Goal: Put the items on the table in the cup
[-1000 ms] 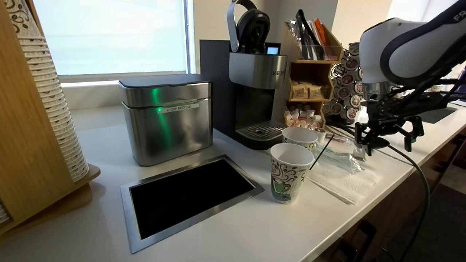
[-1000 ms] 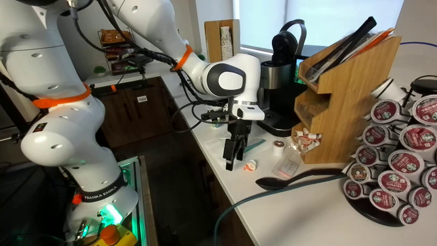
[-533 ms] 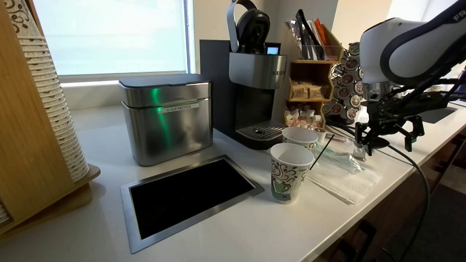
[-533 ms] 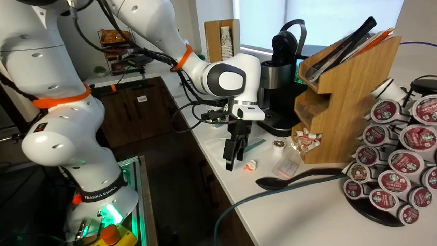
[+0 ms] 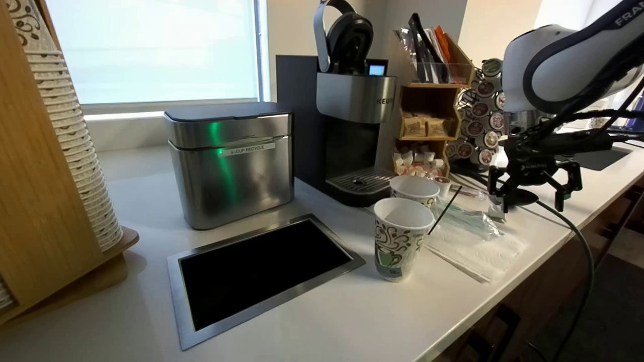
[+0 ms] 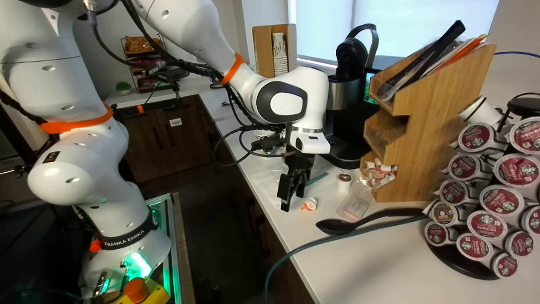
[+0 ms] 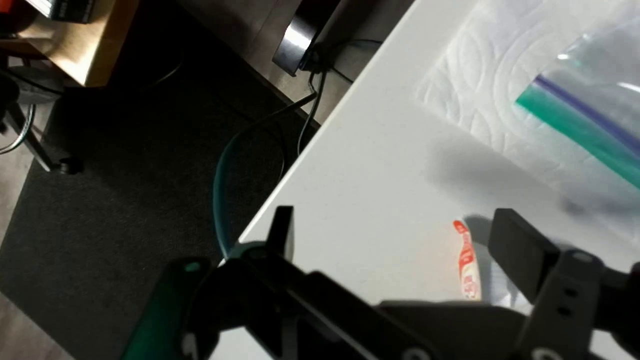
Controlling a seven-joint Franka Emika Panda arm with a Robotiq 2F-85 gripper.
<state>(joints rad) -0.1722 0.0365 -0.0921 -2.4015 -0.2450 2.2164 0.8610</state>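
Observation:
Two patterned paper cups stand on the counter in an exterior view: a front cup and a rear cup partly hidden behind it. Of the items on the table, a small pod with a dark lid sits near the wooden organizer. A small orange-and-white packet lies closer to the counter's edge. My gripper hangs open just beside this packet, fingers pointing down. In the wrist view, the packet shows between the spread fingers of the gripper, nearer the right finger; nothing is held.
A paper napkin with a clear zip bag lies beside the cups. A black spoon and a hose cross the counter. The coffee machine, organizer and pod rack stand behind. A dark recess opens nearby.
Over the last half second my wrist and gripper have shifted and tilted slightly, the fingertips staying near the packet. The jaws remain open. Objects on the counter have not moved.

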